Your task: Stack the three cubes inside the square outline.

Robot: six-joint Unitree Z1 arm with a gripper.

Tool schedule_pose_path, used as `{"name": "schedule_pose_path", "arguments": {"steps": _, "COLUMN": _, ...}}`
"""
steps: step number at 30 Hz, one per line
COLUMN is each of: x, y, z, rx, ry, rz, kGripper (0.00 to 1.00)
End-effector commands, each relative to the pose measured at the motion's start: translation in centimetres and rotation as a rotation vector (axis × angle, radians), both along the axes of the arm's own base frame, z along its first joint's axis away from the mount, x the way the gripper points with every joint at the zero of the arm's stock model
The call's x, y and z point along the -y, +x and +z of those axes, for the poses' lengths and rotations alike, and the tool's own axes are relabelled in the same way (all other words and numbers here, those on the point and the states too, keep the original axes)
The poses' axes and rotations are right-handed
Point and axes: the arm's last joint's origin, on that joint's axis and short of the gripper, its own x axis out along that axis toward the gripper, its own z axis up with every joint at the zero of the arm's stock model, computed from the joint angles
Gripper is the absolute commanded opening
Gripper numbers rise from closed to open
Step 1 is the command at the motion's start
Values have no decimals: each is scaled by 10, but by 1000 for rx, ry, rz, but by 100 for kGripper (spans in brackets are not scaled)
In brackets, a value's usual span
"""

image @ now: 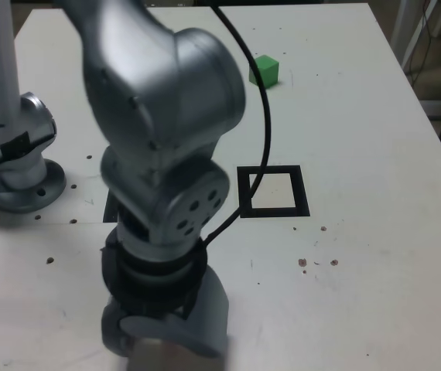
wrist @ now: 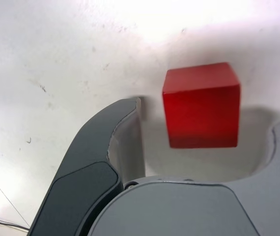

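Arm [image: 158, 154] fills the middle of the exterior view, bent down toward the near edge of the white counter [image: 360, 255]; the hand shows at its lower end, grey fingers in view. Green cube [image: 265, 70] sits far back on the counter, well apart from the arm. Square outline [image: 273, 191] lies just to the exterior view's right of the arm's wrist section, pale centre bare, w/ a black cable [image: 263, 131] crossing over its corner. Arm base [image: 15, 166] stands at the exterior view's left. Red cube isn't visible in this view, prob. behind the arm; yellow cube not seen in either view.

Wrist view: red cube [wrist: 201, 104] rests on the counter between the two fingers of the hand [wrist: 206, 135]. Dark finger [wrist: 113, 142] stands on one side w/ a clear gap to the cube; the other finger is cut off at the frame edge and also looks apart from it. Hand is wide, spread around the cube, not gripping it. Cube edges are slightly blurred. Outline and green cube are out of frame here.
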Motion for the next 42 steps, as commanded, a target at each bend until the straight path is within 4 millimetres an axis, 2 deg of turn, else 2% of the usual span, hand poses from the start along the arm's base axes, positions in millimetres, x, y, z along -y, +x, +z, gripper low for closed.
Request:
{"name": "schedule_pose_path", "arguments": {"steps": 1, "x": -3, "y": 2, "z": -2, "rx": -11, "ry": 6, "rz": -3, "kGripper": 82}}
{"name": "schedule_pose_path", "arguments": {"steps": 11, "x": -13, "y": 6, "z": -4, "rx": -29, "ry": 5, "rz": -10, "kGripper": 80}}
{"name": "schedule_pose_path", "arguments": {"steps": 18, "x": -16, "y": 6, "z": -5, "rx": -55, "ry": -3, "rz": -20, "kGripper": 66}}
{"name": "schedule_pose_path", "arguments": {"steps": 28, "x": -21, "y": 11, "z": -5, "rx": -52, "ry": 3, "rz": -36, "kGripper": 60}}
{"name": "schedule_pose_path", "arguments": {"steps": 36, "x": -22, "y": 15, "z": -6, "rx": -49, "ry": 6, "rz": -44, "kGripper": 41}}
{"name": "schedule_pose_path", "arguments": {"steps": 42, "x": -23, "y": 16, "z": -3, "rx": -28, "ry": 15, "rz": -41, "kGripper": 36}}
